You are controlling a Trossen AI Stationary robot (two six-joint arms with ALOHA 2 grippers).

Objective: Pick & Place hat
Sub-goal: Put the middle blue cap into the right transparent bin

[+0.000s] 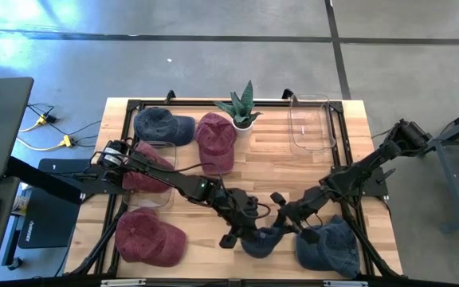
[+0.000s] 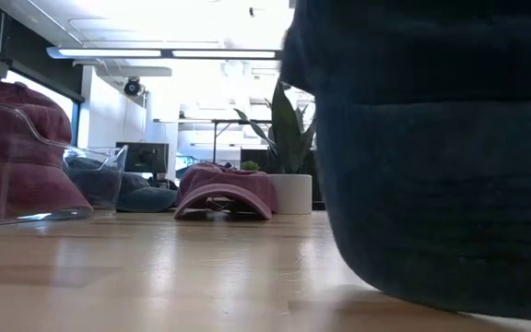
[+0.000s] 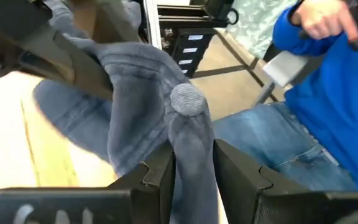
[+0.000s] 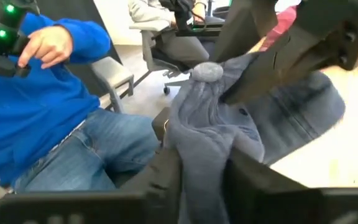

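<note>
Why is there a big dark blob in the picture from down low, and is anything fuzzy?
Low view: the blob is a blue hat right against the lens, shadowed and fuzzy, while the ceiling lights glare white. Left wrist view: the left claw pinching the hat looks slightly blurred.

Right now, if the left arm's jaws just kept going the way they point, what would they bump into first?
Nothing new: the left gripper is already shut on the grey-blue denim cap. Beyond it, probably the right gripper, pinching the same cap.

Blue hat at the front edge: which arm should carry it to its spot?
Left, probably. Both claws are shut on the blue hat, but the left claw pinches it right under the crown button, and its arm reaches the clear bin; the right claw could release.
</note>
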